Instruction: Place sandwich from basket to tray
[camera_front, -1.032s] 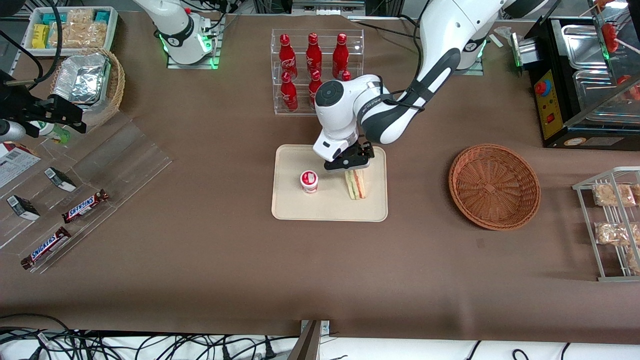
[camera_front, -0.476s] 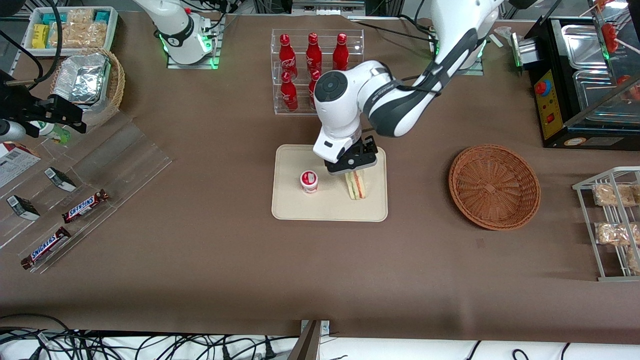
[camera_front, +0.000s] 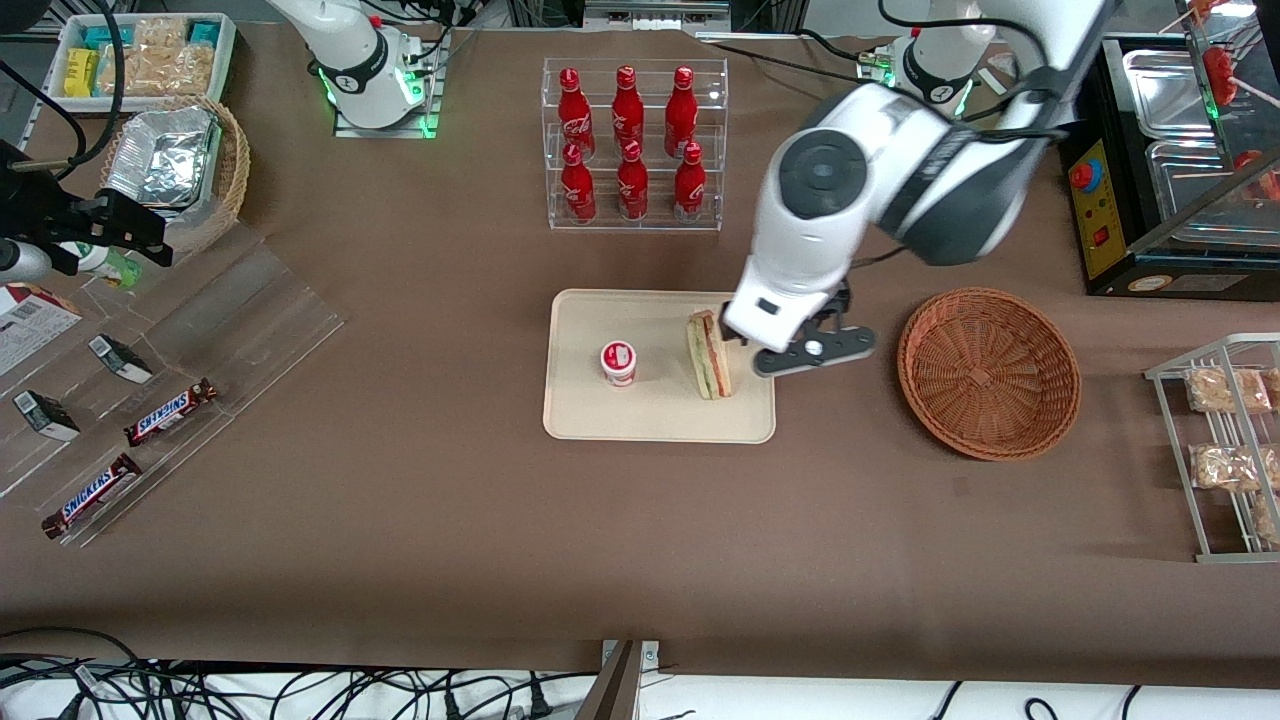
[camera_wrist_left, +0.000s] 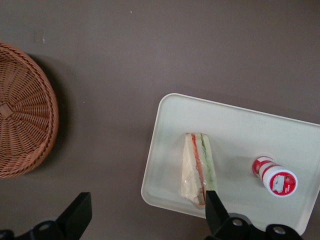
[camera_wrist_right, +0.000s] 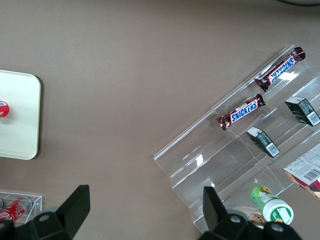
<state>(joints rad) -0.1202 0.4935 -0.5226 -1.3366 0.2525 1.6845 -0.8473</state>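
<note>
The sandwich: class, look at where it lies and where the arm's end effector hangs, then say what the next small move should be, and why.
Probably keep lifting the end effector away and park it. The sandwich already rests on the tray beside the small red-lidded cup, the basket is empty, and the open end effector holds nothing, hanging above the tray's edge nearest the basket. Nothing seems left to carry.
</note>
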